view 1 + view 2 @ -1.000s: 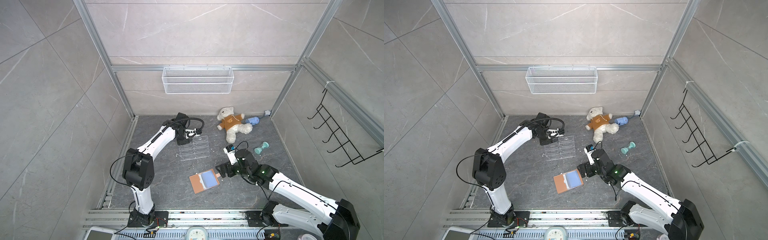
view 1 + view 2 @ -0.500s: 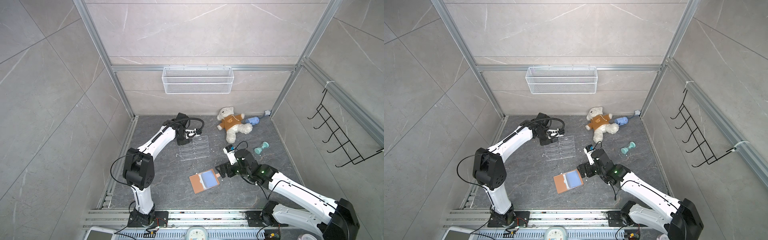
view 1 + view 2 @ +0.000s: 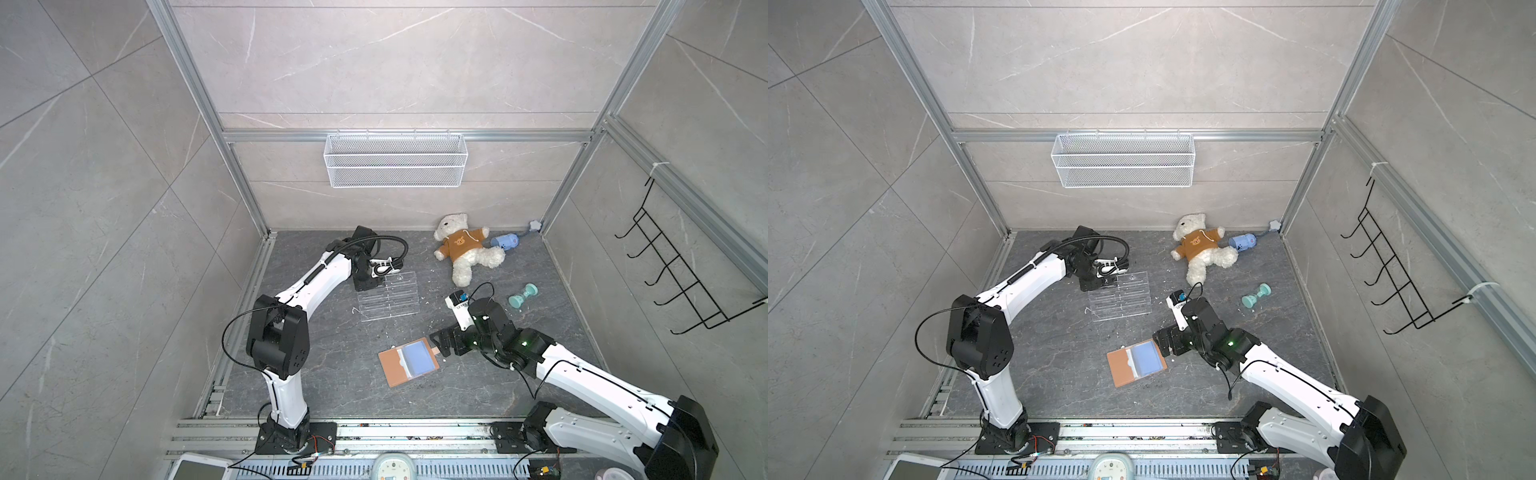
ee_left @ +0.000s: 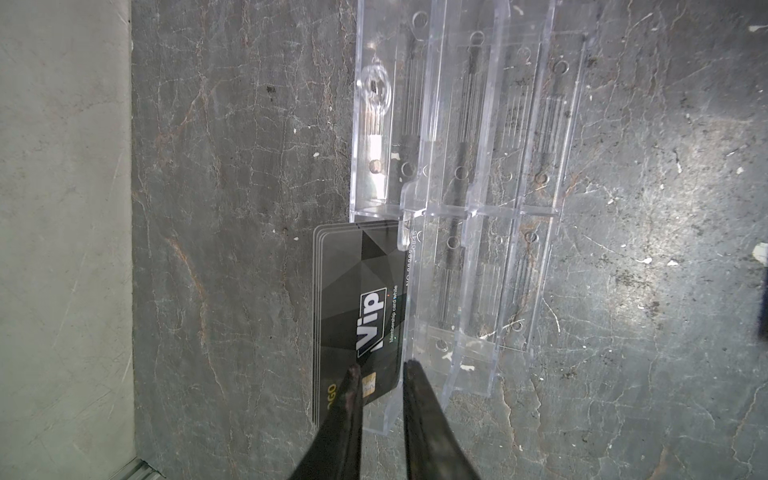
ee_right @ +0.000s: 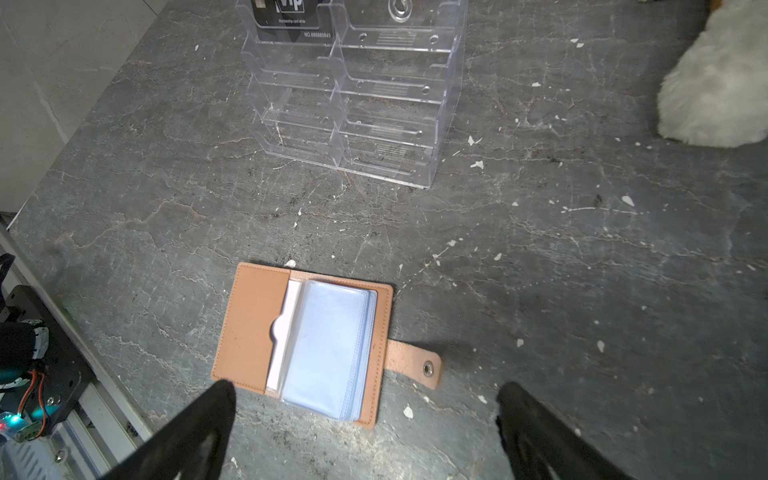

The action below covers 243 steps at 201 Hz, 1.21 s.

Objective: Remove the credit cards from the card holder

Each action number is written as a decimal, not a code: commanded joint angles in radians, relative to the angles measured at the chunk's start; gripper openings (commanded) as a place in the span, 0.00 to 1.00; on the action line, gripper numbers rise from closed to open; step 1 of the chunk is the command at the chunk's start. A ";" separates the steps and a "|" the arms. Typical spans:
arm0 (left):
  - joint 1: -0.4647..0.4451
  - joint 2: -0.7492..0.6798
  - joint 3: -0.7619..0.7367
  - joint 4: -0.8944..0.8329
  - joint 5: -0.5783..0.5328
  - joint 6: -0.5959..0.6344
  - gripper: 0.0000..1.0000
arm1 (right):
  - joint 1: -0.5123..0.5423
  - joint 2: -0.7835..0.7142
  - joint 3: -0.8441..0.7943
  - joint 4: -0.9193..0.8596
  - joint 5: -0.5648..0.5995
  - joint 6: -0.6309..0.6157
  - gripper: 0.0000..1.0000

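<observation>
Black credit cards [image 4: 361, 299] rest in the acrylic rack [image 4: 478, 166], so my left claw [image 4: 380, 372] sits slightly apart; right claw [image 3: 439, 344], wide apart, hovers at two o'clock of the card holder [image 3: 392, 368].

Left wrist view, top credit card [image 4: 357, 307] of stack: white "Vip" in outlined box. Small line "Membership card while" alongside. Gold letters "OGO" near card's end. Serial number blurred behind wall of clear acrylic rack [image 4: 457, 208].

Right wrist view, credit card [image 5: 291, 20] in rack's upper slot: "NO.888880845", "Membership card while", "Vip" cut by picture edge.
</observation>
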 commanded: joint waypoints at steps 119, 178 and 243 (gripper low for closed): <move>0.003 -0.237 -0.066 0.332 -0.066 -0.331 0.42 | -0.002 -0.029 0.015 0.011 0.011 -0.019 1.00; 0.003 -0.449 -0.185 0.440 0.001 -0.532 0.62 | -0.002 -0.046 0.015 -0.012 0.024 -0.002 1.00; 0.004 -0.684 -0.317 0.488 -0.019 -0.708 0.70 | -0.001 -0.090 0.010 -0.026 0.040 0.014 1.00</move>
